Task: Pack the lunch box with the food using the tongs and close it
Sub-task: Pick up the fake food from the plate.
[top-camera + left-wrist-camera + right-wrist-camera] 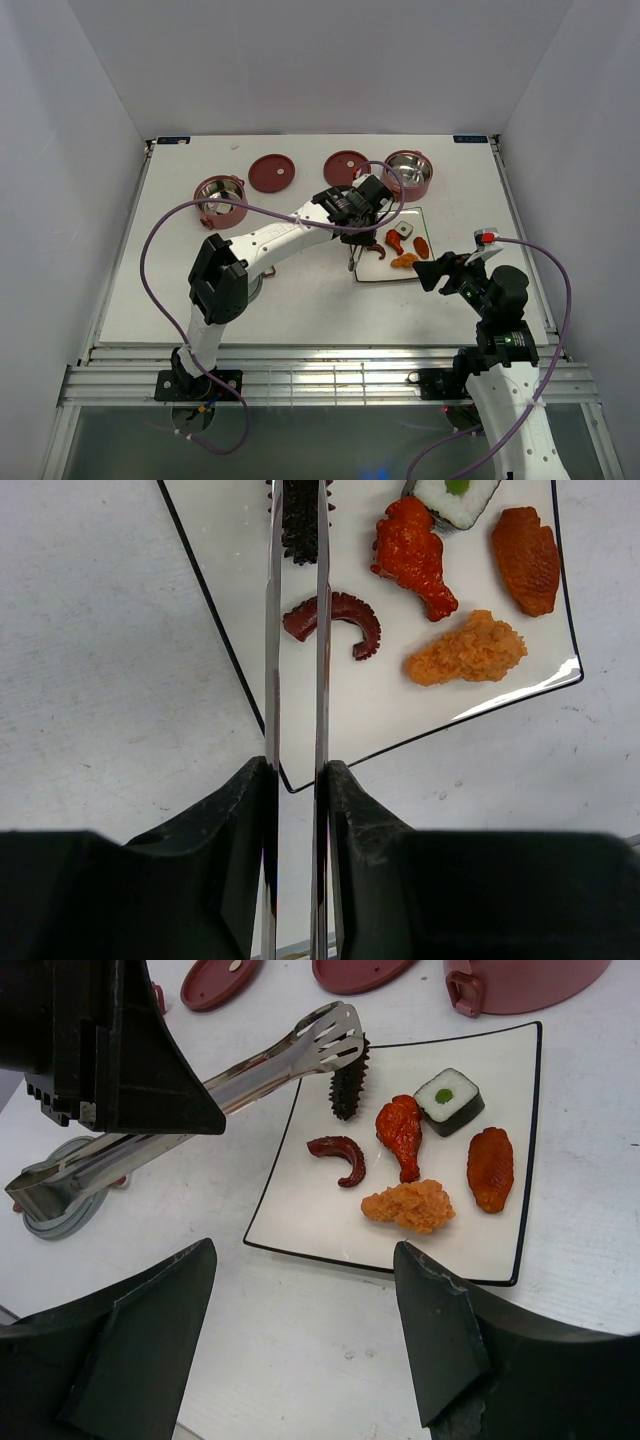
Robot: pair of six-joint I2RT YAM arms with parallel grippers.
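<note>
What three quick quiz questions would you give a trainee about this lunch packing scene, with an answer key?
1. True or false: the left gripper grips the tongs.
2. Which food are the tongs' tips closest to? A) sushi roll B) dark spiky stick C) orange nugget
3. Fill in: ___ food pieces lie on the white plate.
Key: 1 true; 2 B; 3 six.
</note>
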